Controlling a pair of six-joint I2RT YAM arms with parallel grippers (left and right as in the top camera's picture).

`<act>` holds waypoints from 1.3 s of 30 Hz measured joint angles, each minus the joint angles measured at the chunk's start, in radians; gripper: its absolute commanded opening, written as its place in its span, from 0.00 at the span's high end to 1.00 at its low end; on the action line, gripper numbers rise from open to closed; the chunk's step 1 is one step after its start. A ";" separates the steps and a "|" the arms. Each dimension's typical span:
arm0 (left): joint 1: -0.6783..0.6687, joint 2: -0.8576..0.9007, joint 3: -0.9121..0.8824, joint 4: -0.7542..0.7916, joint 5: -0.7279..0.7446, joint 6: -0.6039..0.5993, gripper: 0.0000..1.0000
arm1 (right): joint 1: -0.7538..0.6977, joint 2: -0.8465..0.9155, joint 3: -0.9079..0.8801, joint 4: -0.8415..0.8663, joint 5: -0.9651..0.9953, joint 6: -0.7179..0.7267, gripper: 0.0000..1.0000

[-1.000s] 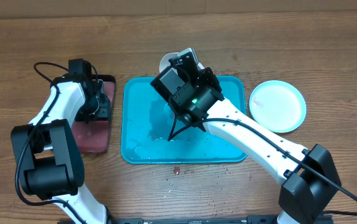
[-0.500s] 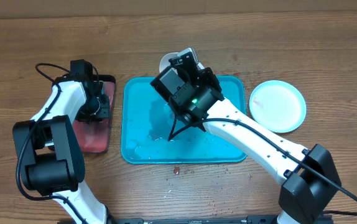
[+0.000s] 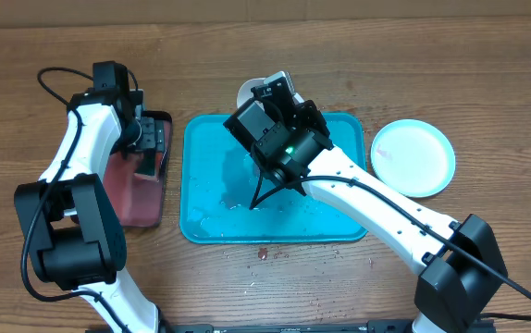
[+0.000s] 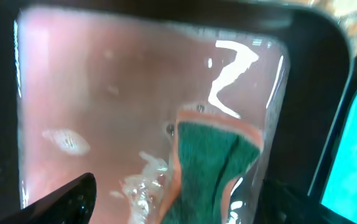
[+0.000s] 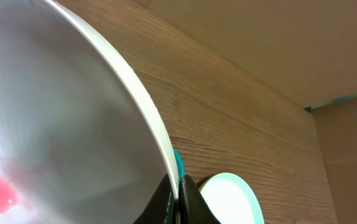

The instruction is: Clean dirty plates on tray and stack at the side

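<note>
The white plate (image 3: 249, 91) is held up in the air above the far rim of the turquoise tray (image 3: 339, 217). My right gripper (image 3: 277, 95) is shut on its rim. In the right wrist view the plate (image 5: 60, 124) fills the left, with red smears, pinched between my jaws (image 5: 180, 190). The light blue plate (image 3: 413, 157) lies on the table right of the tray and also shows in the right wrist view (image 5: 228, 199). My left gripper (image 3: 145, 137) is open over a green sponge (image 4: 209, 165) that lies in pinkish liquid. The yellow-green plate is out of view.
The small black-rimmed tray (image 3: 166, 171) of pinkish liquid lies left of the turquoise tray; its rim shows in the left wrist view (image 4: 309, 93). Water drops lie on the turquoise tray. Red crumbs (image 3: 262, 251) dot the table in front of it.
My left gripper has moved toward the far end of the black-rimmed tray. The right arm and white plate have not moved.
</note>
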 measured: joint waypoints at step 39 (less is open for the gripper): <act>0.000 -0.020 -0.129 0.146 0.067 -0.012 0.09 | 0.000 0.000 0.000 0.000 0.008 0.000 0.96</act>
